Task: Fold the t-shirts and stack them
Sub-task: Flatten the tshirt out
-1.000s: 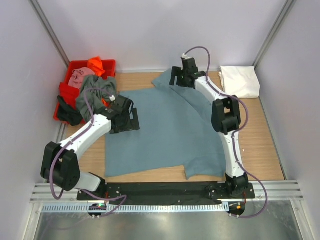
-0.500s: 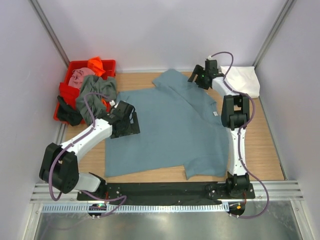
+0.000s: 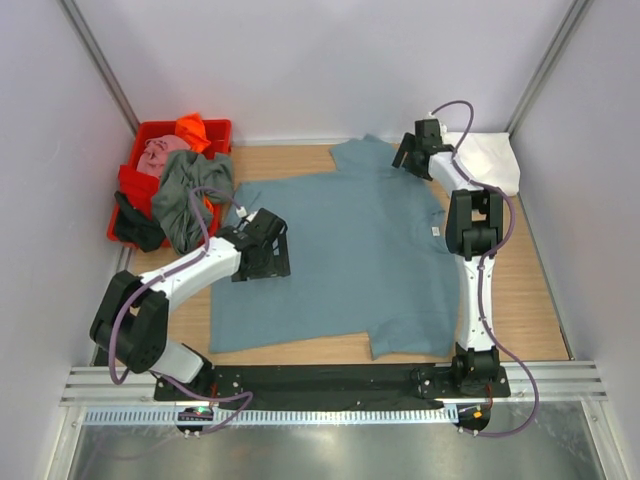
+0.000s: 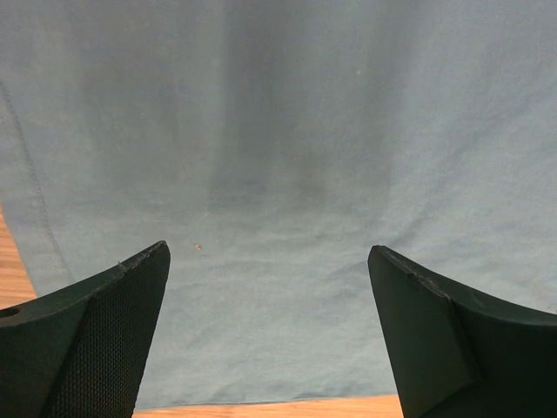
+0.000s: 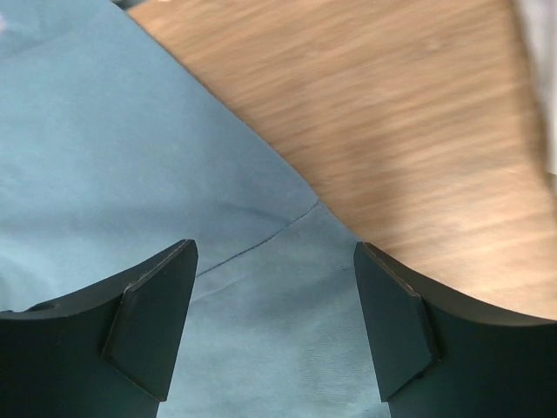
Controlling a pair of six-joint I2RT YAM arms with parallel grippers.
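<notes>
Left gripper (image 4: 268, 252) jaws wide, nothing between, low over the teal-blue t-shirt (image 3: 340, 260) near its left edge. Right gripper (image 5: 274, 248) jaws also wide and empty, above the shirt's far sleeve edge where cloth meets bare wood. Teal shirt spread flat mid-table, long axis left to right: white neck label (image 3: 437, 232) at the right, hem at the left, one sleeve far, one near. Folded white t-shirt (image 3: 485, 162) in the far right corner. Red tub (image 3: 150, 135) far left holds pink (image 3: 160, 152) and orange (image 3: 192, 128) shirts; grey-green shirt (image 3: 188, 195) drapes over its rim. Wooden table (image 3: 540, 290), pale lilac walls, metal rail along the near edge.
</notes>
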